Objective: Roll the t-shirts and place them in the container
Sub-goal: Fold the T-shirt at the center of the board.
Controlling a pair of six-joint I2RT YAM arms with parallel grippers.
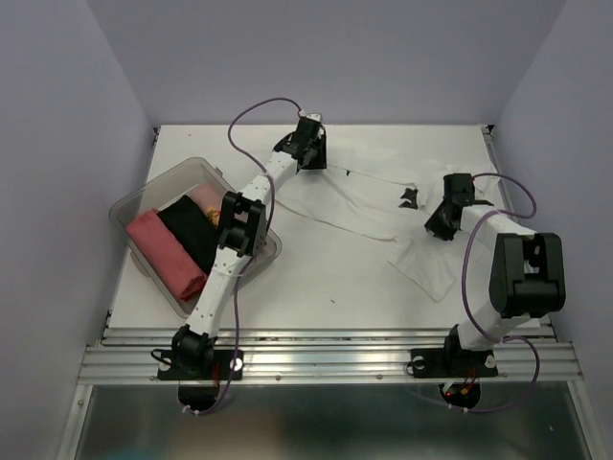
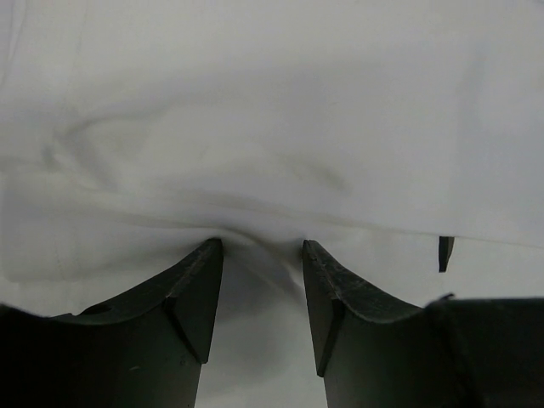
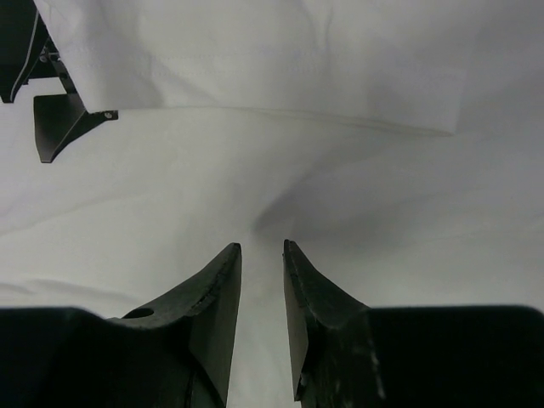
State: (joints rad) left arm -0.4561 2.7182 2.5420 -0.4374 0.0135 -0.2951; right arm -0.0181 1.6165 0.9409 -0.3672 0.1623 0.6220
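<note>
- The white t-shirt [image 1: 369, 213] lies spread and rumpled across the far and right part of the desk [image 1: 326, 287], its dark print partly showing near the middle.
- No rolled end shows anywhere on it, so by my judgement the rolling of this shirt has not begun and the cloth is only being laid out.
- The left claw [image 2: 259, 255] is at the shirt's far left edge. It stands about half wide, fingertips pressed into the cloth with a small pucker between them, not clamped on it.
- The right claw [image 3: 262, 251] is down on the shirt's right side, near the print. Its gap is narrow and a crease runs up to the tips; whether any cloth is pinched I cannot tell.
- At the left, a clear plastic tub [image 1: 153, 182] holds a salmon-pink t-shirt [image 1: 168, 254], a black t-shirt [image 1: 192, 230] and a pale printed one [image 1: 206, 199], all bundled; whether they are properly rolled is not clear.
</note>
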